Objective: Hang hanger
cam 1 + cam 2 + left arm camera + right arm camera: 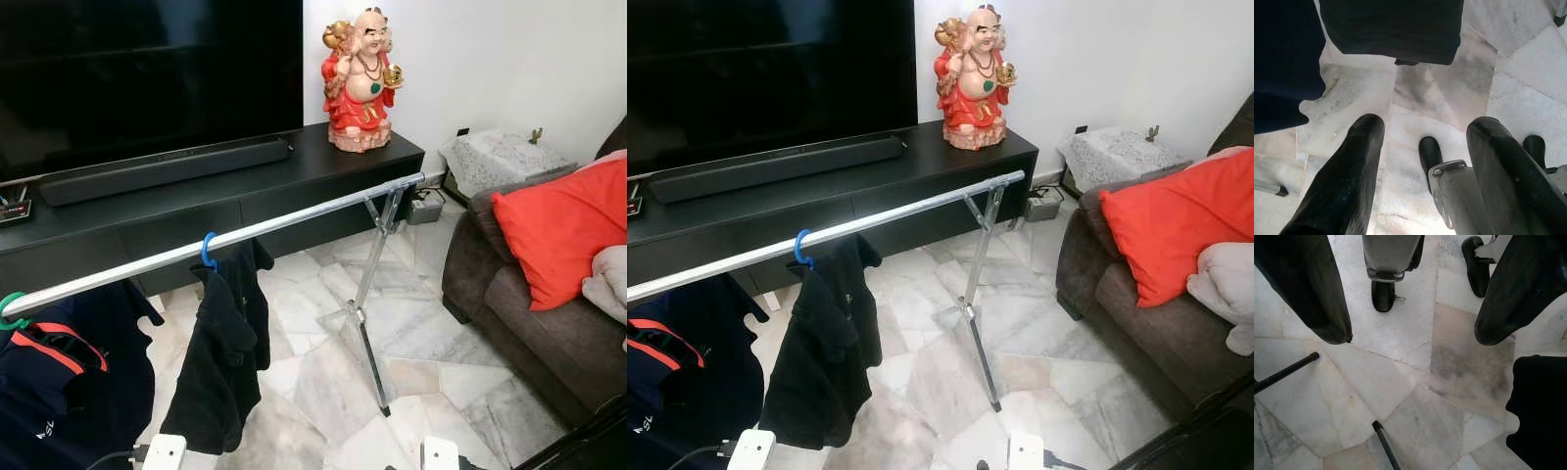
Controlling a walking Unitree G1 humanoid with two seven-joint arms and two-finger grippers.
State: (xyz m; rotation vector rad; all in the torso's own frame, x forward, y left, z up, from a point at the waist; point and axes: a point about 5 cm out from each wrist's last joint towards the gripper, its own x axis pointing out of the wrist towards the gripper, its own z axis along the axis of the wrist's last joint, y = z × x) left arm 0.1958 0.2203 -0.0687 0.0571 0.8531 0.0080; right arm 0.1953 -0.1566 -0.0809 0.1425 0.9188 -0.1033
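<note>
**Hanger with black garment sits on the rail, both grippers hanging low and empty**

Hanger hook (209,251), blue, is looped over the silver rail (294,220) at the left-centre of the left eye view, and a black garment (223,352) drapes down from it toward the lower left of the frame. Further left, at the frame edge, a green hook (12,311) holds a navy garment with orange trim (59,392) on the same rail. The rail runs diagonally from the lower left up to the centre right, where it meets a slanted metal leg (367,313) standing on the white marble floor (323,382).

Behind the rail, across the upper half of the frame, a black TV cabinet (245,196) carries a long soundbar (162,168) beneath a dark television (147,69). A red-robed figurine (360,78) stands at the cabinet's right end. On the right of the frame a dark sofa (490,284) holds an orange cushion (563,230).

In the left wrist view, the left gripper (1422,147) points down at the marble, its two black fingers (1347,181) spread wide with nothing between them; dark fabric hangs at the top of that frame. In the right wrist view, the right gripper (1413,330) likewise hangs over the floor, fingers (1308,289) well apart and empty, with thin black stand feet (1283,374) at the lower left and dark cloth at the lower right.
</note>
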